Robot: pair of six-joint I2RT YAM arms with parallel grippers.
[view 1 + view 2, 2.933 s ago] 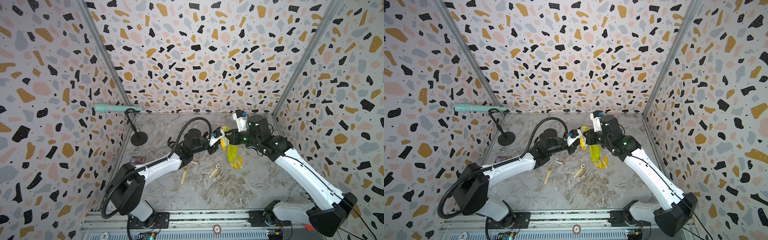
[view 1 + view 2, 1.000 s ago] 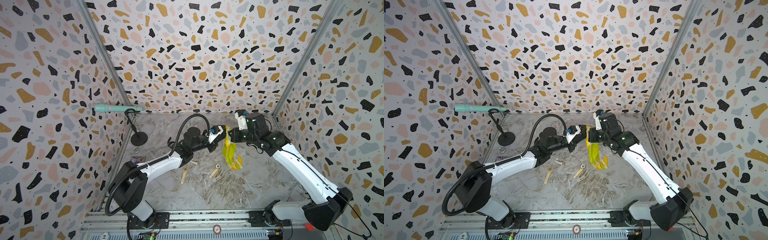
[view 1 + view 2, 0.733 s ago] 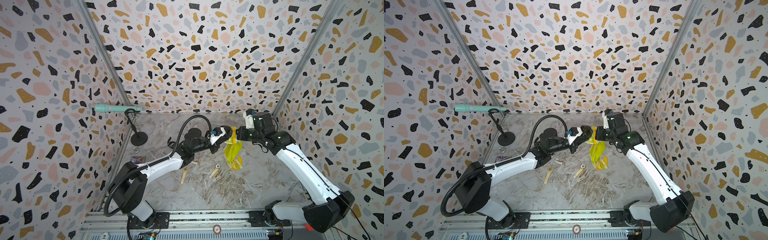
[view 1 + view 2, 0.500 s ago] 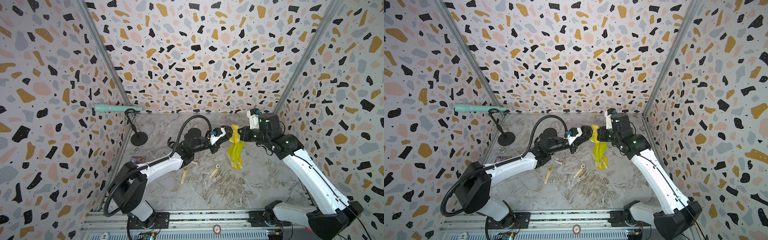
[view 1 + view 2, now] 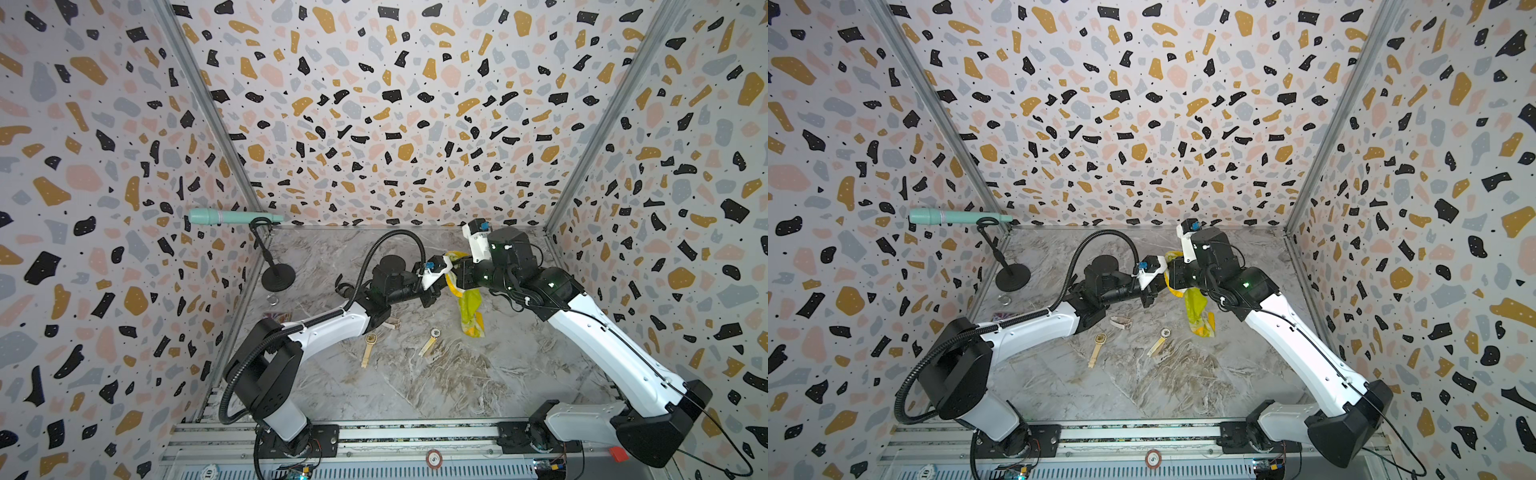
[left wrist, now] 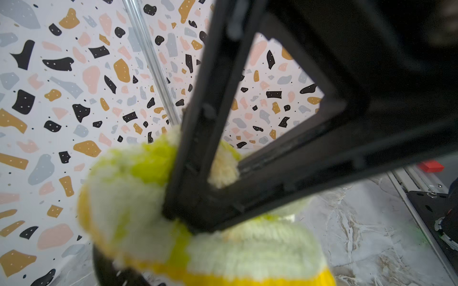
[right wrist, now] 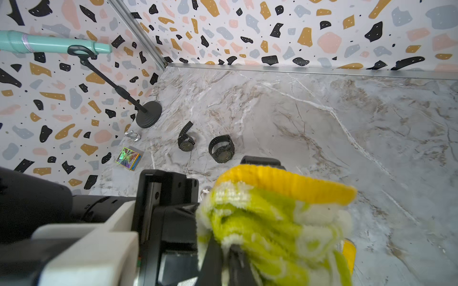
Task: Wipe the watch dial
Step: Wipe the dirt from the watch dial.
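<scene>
A yellow-green cloth (image 5: 469, 309) (image 5: 1194, 309) hangs from my right gripper (image 5: 452, 277), which is shut on its upper fold (image 7: 272, 222); the closed black fingers (image 7: 213, 257) show in the right wrist view. My left gripper (image 5: 439, 286) (image 5: 1158, 283) points at it from the left, tip to tip, above the marble floor. It is shut on a black thing that I take for the watch (image 7: 260, 160); the cloth covers nearly all of it, dial included. In the left wrist view the cloth (image 6: 138, 198) and the right fingers (image 6: 198, 148) fill only part of the picture.
On the floor lie two tan-strapped watches (image 5: 369, 338) (image 5: 433, 333), a beige strap (image 5: 392, 324) and two black watches (image 7: 186, 142) (image 7: 221, 149). At the far left stand a microphone stand (image 5: 277, 279) with a teal microphone (image 5: 224, 217), a ring (image 5: 272, 297) and a shiny card (image 7: 128, 158).
My right arm swung out to the right with the cloth, then came back left. The cloth's top now presses against the left gripper's tip. The left arm has barely moved.
</scene>
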